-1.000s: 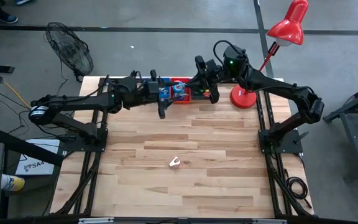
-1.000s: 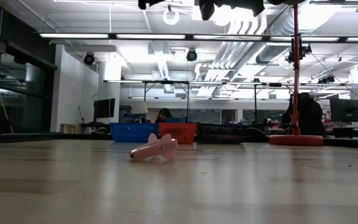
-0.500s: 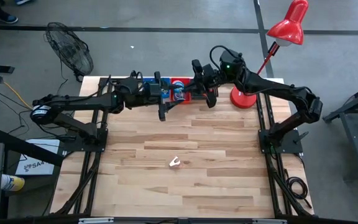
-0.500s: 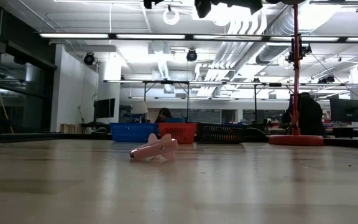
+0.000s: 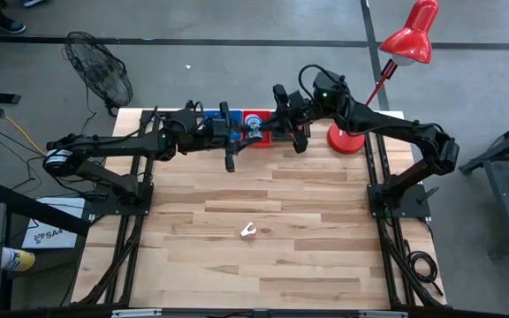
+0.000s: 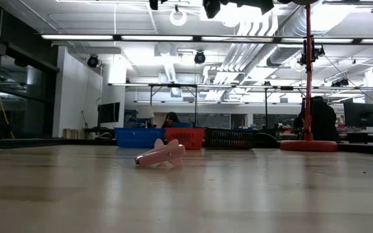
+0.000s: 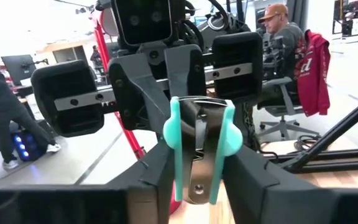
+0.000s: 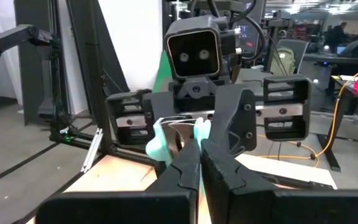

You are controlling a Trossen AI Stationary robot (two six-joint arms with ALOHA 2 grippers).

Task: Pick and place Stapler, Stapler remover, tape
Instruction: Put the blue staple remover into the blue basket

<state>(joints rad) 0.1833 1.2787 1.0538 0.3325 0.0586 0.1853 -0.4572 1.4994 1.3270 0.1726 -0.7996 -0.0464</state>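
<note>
A teal stapler remover [image 7: 201,143] with metal claws hangs between my two grippers above the bins at the table's far edge. My left gripper [image 7: 201,177] [image 5: 240,133] reaches in from the left and is shut on it. Facing it from the right, my right gripper [image 8: 197,158] [image 5: 265,131] is shut on it too. A small pale pink clawed piece [image 5: 248,231] [image 6: 162,154] lies on its side at mid-table. I cannot make out the stapler or the tape. My left gripper pinches the remover's two teal handle sides [image 7: 174,155] between its two fingers. It comes level from the table's left. The remover is lifted clear above the bins. My right gripper is shut at one teal handle side of the remover. It comes level from the table's right, opposite the left gripper. Its own fingers [image 8: 188,168] hide the exact spot.
Blue [image 6: 139,137], red [image 6: 185,137] and black [image 6: 230,138] bins stand in a row at the far edge. A red desk lamp [image 5: 347,139] stands at the far right corner. A fan [image 5: 100,75] sits on the floor beyond the far left corner.
The two grippers have drawn a little closer to each other above the bins: the left one toward the table's right, the right one toward its left. The pink piece at mid-table has stayed put.
</note>
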